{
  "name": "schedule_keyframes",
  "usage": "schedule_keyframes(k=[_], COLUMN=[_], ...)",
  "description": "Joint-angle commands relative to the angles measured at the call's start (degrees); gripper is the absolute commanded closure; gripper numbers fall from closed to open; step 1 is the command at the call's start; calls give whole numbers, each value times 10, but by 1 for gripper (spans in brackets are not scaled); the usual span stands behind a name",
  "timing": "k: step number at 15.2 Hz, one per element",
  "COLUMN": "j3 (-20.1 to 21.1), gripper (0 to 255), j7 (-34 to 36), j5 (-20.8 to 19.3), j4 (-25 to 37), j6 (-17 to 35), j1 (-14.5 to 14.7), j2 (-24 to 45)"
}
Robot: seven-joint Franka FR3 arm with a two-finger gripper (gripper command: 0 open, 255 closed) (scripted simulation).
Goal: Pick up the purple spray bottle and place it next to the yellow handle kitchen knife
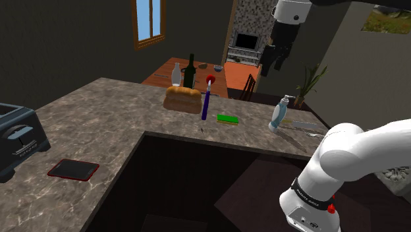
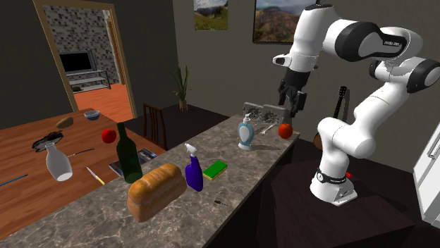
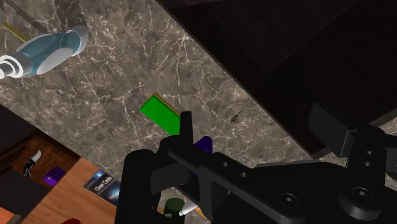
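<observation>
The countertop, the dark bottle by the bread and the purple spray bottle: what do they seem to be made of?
The countertop looks like polished stone, perhaps marble: grey-brown with pale veins. The dark bottle is probably green glass, smooth and glossy. The purple spray bottle is likely shiny plastic, with a white trigger head.

The book's cover reads "Clean Code".

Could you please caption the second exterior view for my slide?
White arm holds its pincer high over the counter, where the purple spray bottle stands between bread loaf and green sponge.
</observation>
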Motion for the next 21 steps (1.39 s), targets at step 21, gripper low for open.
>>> schedule_keyframes(k=[21], j3=[-2], gripper=[0], j7=[208], j5=[21], j4=[175], j6=[219], j1=[-77], j2=[401])
